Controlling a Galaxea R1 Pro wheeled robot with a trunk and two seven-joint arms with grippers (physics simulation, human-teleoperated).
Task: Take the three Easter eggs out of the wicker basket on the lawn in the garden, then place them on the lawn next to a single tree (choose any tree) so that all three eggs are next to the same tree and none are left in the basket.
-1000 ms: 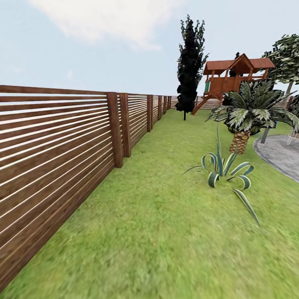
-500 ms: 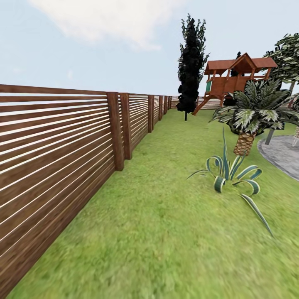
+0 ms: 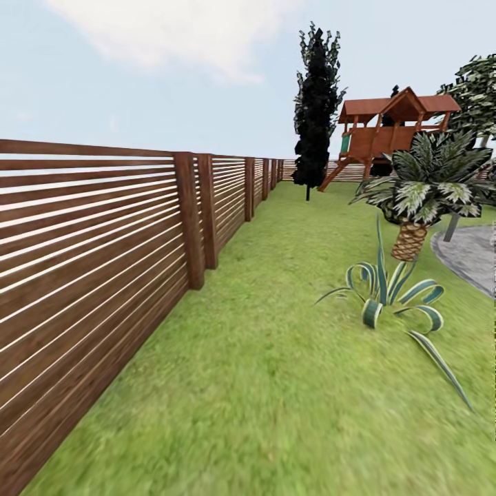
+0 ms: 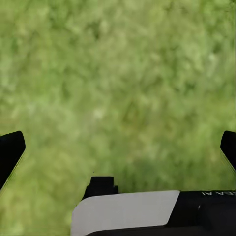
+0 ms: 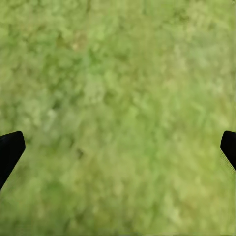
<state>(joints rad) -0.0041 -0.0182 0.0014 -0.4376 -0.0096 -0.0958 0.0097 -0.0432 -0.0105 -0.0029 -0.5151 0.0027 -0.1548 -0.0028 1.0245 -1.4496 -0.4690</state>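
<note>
I'm looking down a long strip of lawn [image 3: 275, 358], and there's wide, open grass straight ahead of me. On my left the brown slat fence [image 3: 89, 248] runs the whole length, its posts marking the edge close beside me. On my right a striped, spiky plant [image 3: 389, 293] sits in the grass, with a short palm [image 3: 420, 200] just behind it and the curved edge of grey paving [image 3: 472, 255] beyond. Far down the strip stands a dark cypress [image 3: 317, 103], near the wooden playset [image 3: 389, 134]. A leafy tree crown [image 3: 479, 89] peeks in at the right edge. My left hand [image 4: 118, 152] hangs over bare grass, fingers [image 4: 10, 152] spread wide apart, nothing between them. My right hand [image 5: 118, 152] is the same: fingers [image 5: 10, 150] wide apart over plain grass.
</note>
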